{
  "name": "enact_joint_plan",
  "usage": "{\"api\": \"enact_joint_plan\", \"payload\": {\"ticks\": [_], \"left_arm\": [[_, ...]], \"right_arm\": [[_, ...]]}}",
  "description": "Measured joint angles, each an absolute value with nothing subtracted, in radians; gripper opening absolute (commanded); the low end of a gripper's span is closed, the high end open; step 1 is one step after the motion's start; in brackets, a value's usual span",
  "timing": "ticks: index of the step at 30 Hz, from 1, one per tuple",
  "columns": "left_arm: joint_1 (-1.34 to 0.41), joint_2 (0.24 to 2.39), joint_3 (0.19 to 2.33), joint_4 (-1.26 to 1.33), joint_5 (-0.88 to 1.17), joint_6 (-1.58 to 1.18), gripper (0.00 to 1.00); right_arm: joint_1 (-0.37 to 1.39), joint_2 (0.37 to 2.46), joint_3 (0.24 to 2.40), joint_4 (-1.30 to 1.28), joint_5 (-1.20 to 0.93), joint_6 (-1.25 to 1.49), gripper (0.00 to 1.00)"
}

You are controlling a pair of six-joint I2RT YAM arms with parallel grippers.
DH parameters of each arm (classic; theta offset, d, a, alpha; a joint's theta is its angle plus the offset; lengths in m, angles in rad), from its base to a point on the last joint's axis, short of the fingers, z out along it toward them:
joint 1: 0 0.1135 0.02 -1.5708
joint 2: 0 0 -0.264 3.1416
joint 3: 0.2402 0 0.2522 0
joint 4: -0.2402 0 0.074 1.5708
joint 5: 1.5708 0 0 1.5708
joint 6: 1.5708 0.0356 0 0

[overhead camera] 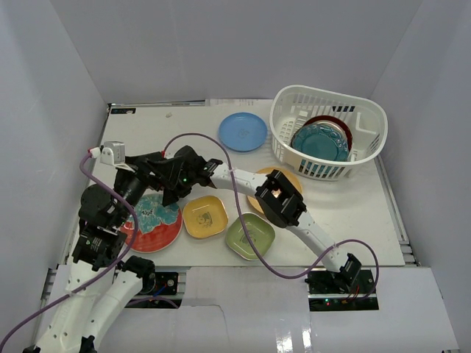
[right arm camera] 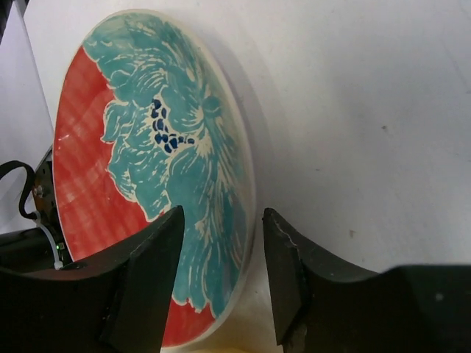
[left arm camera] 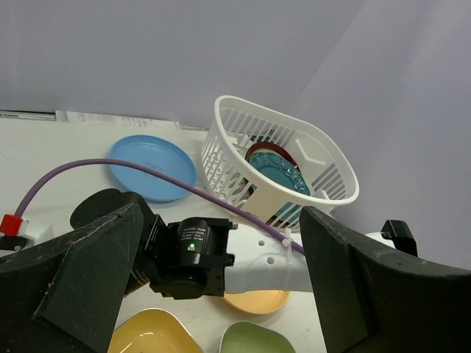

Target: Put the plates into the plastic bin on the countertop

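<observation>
Since the red plate (right arm camera: 147,169) looks stiff, slick and chippable, you should pinch its rim | right tool (right arm camera: 221,224) apart astride that rim | left tool (left arm camera: 221,220) wide apart, empty

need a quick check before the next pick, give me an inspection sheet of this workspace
surface: white countertop, no spills seen
job's things: plastic bin at far right holds teal plate in front of maroon-rimmed plate; on the countertop: light blue plate, red flower plate, yellow plate, green plate, orange plate partly under the right arm
clutter: nothing seen
grippers: left gripper open, holding nothing; right gripper open, straddling the red flower plate's rim
cables: purple cable loops over the countertop and crosses the green plate
surroundings: pale grey walls on three sides
</observation>
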State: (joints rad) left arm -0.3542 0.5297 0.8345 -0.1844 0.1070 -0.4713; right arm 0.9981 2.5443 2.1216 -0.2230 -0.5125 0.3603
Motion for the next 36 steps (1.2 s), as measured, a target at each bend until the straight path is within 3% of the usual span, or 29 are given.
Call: {"api": "enact_joint_plan", "payload": {"ticks": [6,9,10,16,26,30,36], "left_arm": [[-0.356,0.507,0.804,-0.179,0.104,-0.469,0.98],[-0.356,0.500,0.793,-0.179,0.094,-0.467,0.98],[-0.356,0.500,0.793,-0.179,0.093,-0.467,0.98],[-0.357,0.503,0.794,-0.180,0.093,-0.461,0.98],[-0.363,0.548,0.881,-0.225,0.150,-0.458,0.98],[-0.364,0.555,0.919,-0.228,0.182,-0.469,0.98],[-0.364,0.604,0.925,-0.229,0.206,-0.500,0.98]], "right_arm": [[1.014,2.545,2.075,-0.173,-0.542,0.420,0.34],[1.010,2.548,2.051,-0.138,-0.567,0.478,0.11],[1.009,2.551,2.049,-0.129,-0.578,0.492,0.08],[1.005,2.559,2.049,0.015,-0.641,0.657,0.08],[0.923,2.532,2.038,0.168,-0.536,0.788,0.08],[0.815,2.362,1.874,0.169,-0.466,0.780,0.08],[0.528,1.944,1.541,0.200,-0.425,0.766,0.08]]}}
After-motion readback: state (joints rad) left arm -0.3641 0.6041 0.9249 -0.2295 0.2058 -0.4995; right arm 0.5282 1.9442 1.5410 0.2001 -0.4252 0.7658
